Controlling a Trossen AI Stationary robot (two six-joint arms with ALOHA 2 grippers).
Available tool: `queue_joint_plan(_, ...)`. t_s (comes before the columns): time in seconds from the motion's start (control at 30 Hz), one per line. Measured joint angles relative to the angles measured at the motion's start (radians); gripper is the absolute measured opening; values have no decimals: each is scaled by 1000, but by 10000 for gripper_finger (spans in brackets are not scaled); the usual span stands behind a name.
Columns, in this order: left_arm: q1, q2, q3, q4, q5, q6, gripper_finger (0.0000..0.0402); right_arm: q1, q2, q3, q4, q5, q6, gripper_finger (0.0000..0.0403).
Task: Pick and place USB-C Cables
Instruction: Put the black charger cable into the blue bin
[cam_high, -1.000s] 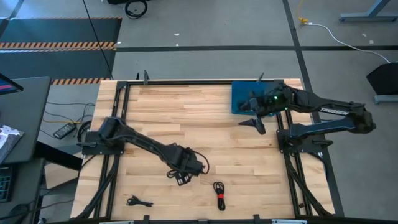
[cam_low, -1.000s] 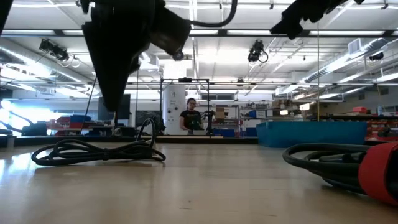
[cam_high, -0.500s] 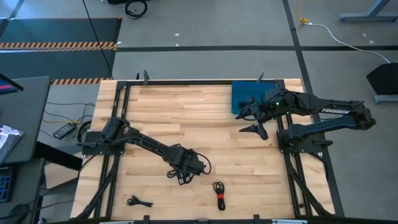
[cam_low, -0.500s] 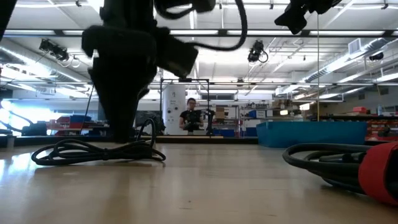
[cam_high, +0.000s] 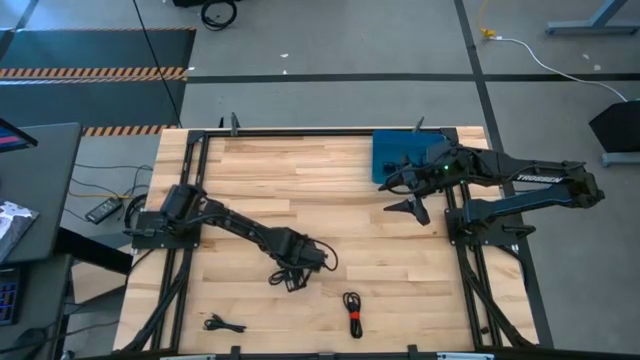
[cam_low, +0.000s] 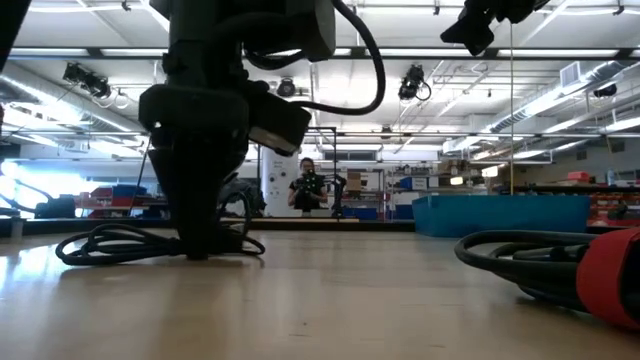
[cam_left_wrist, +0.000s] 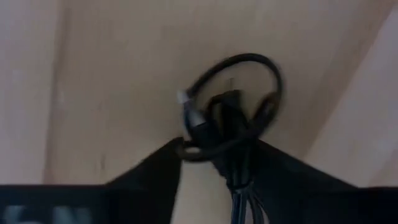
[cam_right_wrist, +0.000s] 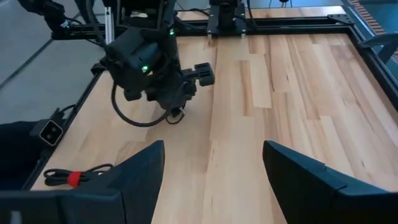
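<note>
The left end effector (cam_high: 290, 278) is lowered onto a small coiled black USB-C cable (cam_left_wrist: 231, 118) lying near the middle of the front half of the pale wooden plank counter (cam_high: 330, 190), and in the left wrist view its two dark fingers are set apart with the cable's bundled strands running down between them, not yet clamped; this straddle is judged to be the lead-in to a pinch at the thickest part of the coil. In the low view the same coil (cam_low: 150, 243) is seen flat on the counter with the fingers touching down on it. The right end effector (cam_high: 408, 201) is held with its fingers spread apart above the counter just in front of the blue rectangular plastic tray (cam_high: 392, 152), presumably kept clear of the pick. A black coiled cable with a red tie band (cam_high: 352, 310) and a thin loose black cable (cam_high: 223, 323) lie near the front edge, well apart from each other. The tray's contents are masked by the right arm, and whether the fingertips are actually pressed against the counter cannot be made out.
</note>
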Motion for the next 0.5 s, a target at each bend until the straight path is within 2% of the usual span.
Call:
queue_joint_plan(0.13, 33, -11, 2, 58, -17, 48, 63, 0, 0, -9, -19, 2, 0, 276)
queue_joint_plan(0.3, 88, -70, 3, 211, -104, 119, 58, -1, -9, -69, -29, 27, -12, 269)
queue_joint_plan(0.5, 160, -215, 5, 476, -248, 286, 70, 8, -44, -136, 160, 10, 9, 256)
